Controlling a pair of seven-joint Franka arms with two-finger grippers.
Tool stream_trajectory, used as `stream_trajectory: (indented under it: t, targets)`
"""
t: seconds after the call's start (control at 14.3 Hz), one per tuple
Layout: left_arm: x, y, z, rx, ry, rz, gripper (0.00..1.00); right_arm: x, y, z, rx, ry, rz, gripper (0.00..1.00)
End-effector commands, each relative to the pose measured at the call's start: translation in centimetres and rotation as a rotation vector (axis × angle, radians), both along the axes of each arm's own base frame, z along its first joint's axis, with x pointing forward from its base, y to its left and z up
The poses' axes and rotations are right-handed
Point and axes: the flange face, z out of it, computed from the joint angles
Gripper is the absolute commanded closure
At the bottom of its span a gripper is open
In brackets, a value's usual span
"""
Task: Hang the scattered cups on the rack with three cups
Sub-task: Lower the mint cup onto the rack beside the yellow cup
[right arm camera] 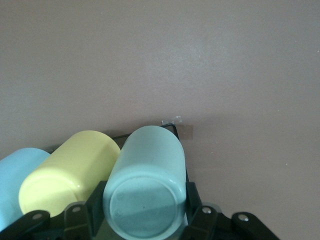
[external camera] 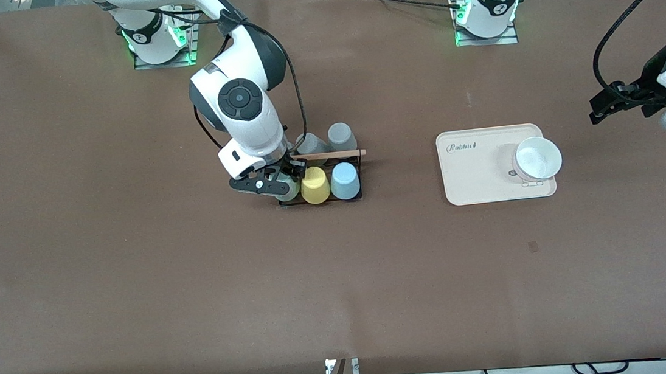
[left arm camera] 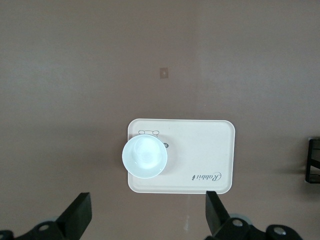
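Tray (external camera: 479,182) bears script word "Rabbit" near corner toward robot bases, right arm's end; same word shows upside down in left wrist view; small print under bowl (external camera: 538,158) unreadable; no other legible text.

Rack (external camera: 351,199): small black thin-wire frame on the worktop, light wooden rod (external camera: 330,155) across its top.

Mint green cup (right arm camera: 145,182): handleless, tapered, inverted with base up, at the rack end toward the right arm's end of the table, just beside the yellow cup (external camera: 315,185). Mostly hidden in the front view.

Light blue cup (external camera: 344,181): handleless, tapered, inverted on the rack, on the yellow cup's remaining side, toward the left arm's end.
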Motion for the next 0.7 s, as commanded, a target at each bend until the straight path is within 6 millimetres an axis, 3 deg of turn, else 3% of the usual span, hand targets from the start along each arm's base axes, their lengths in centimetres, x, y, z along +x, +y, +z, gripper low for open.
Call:
stream_trajectory:
  t: [0.0, 0.35, 0.63]
  targets:
    - [0.12, -0.10, 0.64, 0.017, -0.033, -0.014, 0.00, 0.07, 0.16, 0.11, -0.011, -0.011, -0.003, 0.78]
    - [0.19, -0.11, 0.64, 0.015, -0.039, -0.014, 0.00, -0.05, 0.21, -0.02, -0.012, -0.010, -0.003, 0.63]
    - [0.21, -0.10, 0.65, 0.017, -0.041, -0.014, 0.00, -0.02, 0.23, -0.10, -0.011, -0.011, -0.002, 0.61]
